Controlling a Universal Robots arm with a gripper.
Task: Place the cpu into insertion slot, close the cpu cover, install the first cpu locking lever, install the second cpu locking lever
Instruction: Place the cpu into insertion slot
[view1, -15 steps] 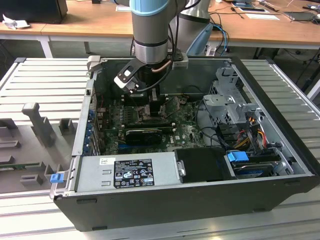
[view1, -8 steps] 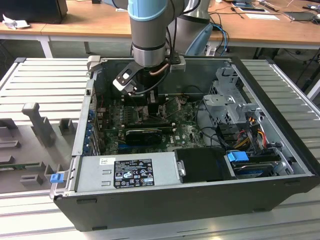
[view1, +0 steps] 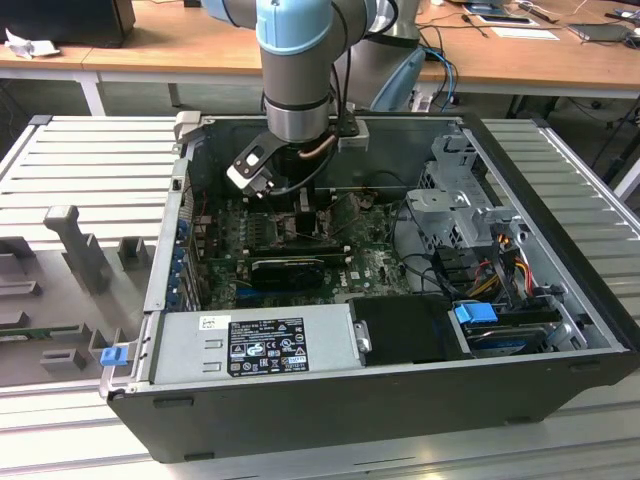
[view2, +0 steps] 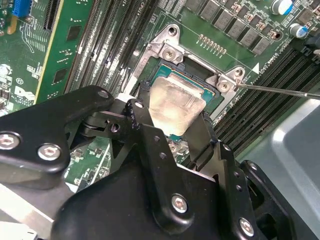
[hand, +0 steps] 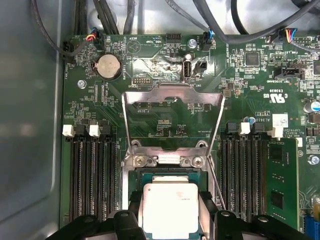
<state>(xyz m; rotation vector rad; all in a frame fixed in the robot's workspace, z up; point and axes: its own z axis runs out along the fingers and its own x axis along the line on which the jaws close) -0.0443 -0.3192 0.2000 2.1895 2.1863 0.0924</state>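
The cpu (hand: 170, 207) lies squarely over the insertion slot (hand: 150, 173), pinched at two opposite edges by the gripper (view2: 171, 117), whose fingers are closed onto it. Just beyond, the cpu cover (hand: 172, 92) stands swung up and open. RAM slots (hand: 90, 175) flank it on the green board (hand: 165, 50).

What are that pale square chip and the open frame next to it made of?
The cpu: its top looks like matte silvery metal, dull and smudged. The cpu cover: likely thin stamped steel, bare grey with soft glints on its edges.
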